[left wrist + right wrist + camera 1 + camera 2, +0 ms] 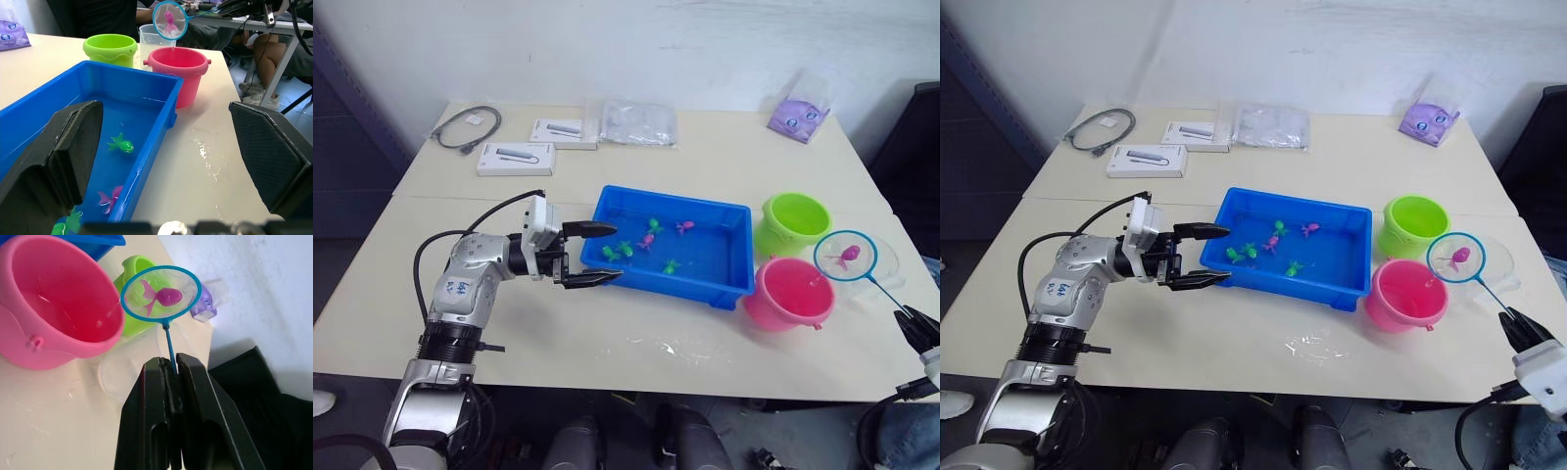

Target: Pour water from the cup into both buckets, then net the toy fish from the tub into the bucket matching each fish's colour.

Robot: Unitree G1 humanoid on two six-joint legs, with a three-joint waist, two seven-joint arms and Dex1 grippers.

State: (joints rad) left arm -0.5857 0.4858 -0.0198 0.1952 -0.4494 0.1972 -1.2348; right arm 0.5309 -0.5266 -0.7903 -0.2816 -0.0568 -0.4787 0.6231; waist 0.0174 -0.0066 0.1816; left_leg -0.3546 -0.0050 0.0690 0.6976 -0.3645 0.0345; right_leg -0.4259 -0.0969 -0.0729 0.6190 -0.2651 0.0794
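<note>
The blue tub (677,285) lies mid-table with water and several toy fish in it, green ones (672,265) and pink ones (646,240). My left gripper (615,254) is open at the tub's left end, one finger over the rim and one outside the front wall. To the tub's right stand the lime green bucket (793,220) and the pink bucket (790,292). My right gripper (168,363) is shut on the net's thin handle. The net (862,250) hangs right of the pink bucket, over the clear cup (149,39), with a pink fish (843,256) in it.
At the table's far side lie two white boxes (514,158), a grey cable (467,127), a clear plastic bag (639,122) and a purple packet (798,117). Spilled water (671,345) glistens in front of the tub. A seated person's legs (274,54) are beyond the table's right end.
</note>
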